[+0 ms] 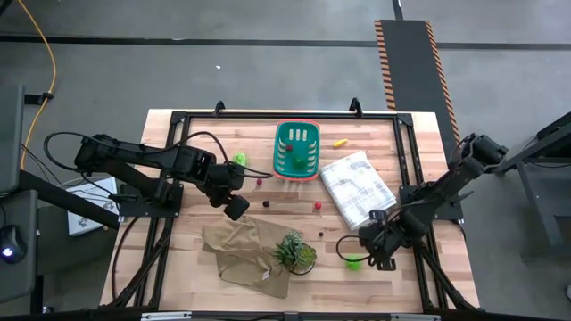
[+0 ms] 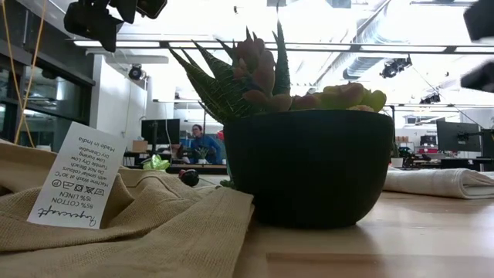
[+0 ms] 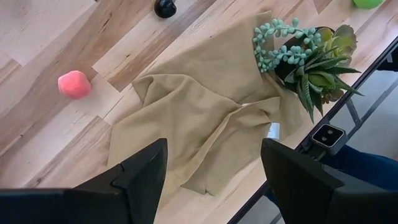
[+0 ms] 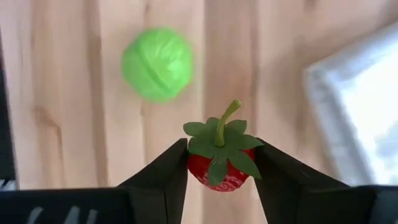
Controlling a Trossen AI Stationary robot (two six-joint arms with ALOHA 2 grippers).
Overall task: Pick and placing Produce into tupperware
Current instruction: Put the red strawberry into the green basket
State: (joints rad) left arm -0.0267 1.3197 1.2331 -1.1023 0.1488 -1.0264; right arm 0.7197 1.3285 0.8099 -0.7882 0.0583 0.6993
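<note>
The teal basket stands on its base at the table's far middle. My right gripper is at the near right, shut on a red toy strawberry with a green leafy cap. A light green ball lies on the wood just beyond it and also shows in the high view. My left gripper hangs open and empty above the tan cloth. A red ball and a dark ball lie near that cloth. A yellow piece and a light green lump lie beside the basket. My right gripper pinches the strawberry's red body between its two fingers, one on each side, just under the leafy cap. The stem points toward the wrist. The fingers point down at the table. The berry is clear of the wood.
A potted spiky plant stands at the tan cloth's right edge. A white checked folded cloth lies right of the basket. Small red balls lie on the bare wood mid-table. A black frame rims the table.
</note>
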